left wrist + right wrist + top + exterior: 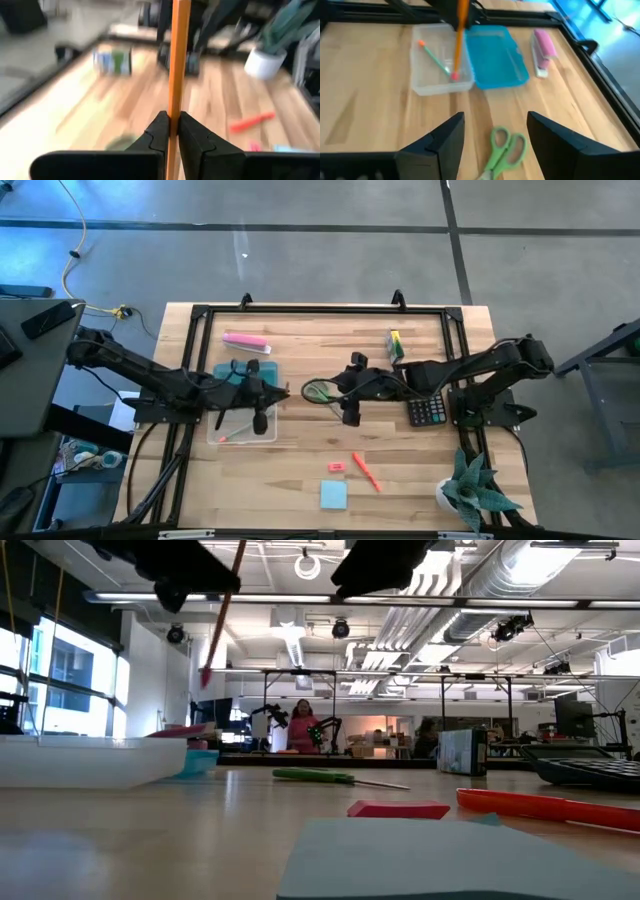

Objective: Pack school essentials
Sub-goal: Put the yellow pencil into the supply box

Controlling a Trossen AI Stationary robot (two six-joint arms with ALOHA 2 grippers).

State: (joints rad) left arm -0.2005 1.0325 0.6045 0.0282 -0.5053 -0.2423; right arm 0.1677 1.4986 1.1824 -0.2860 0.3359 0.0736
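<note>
You have a clear pencil case (440, 70) lying open on the wooden counter (300, 470) with its blue lid (495, 57) beside it, and a green pencil (434, 56) lies inside. Your left hand (170, 131) is clamped on the thin wooden pencil (177, 65), held upright over the case, red eraser tip down. Your right hand (495, 131) hovers with fingers apart above the green-handled scissors (502, 147) on the counter; an orange-red pen (365, 471) and light-blue square note pad (333, 495) lie nearer the front edge.

Two dark, jointed arms (trailing black cables) end in matte-black wedge-shaped fingers (195, 142).
</note>
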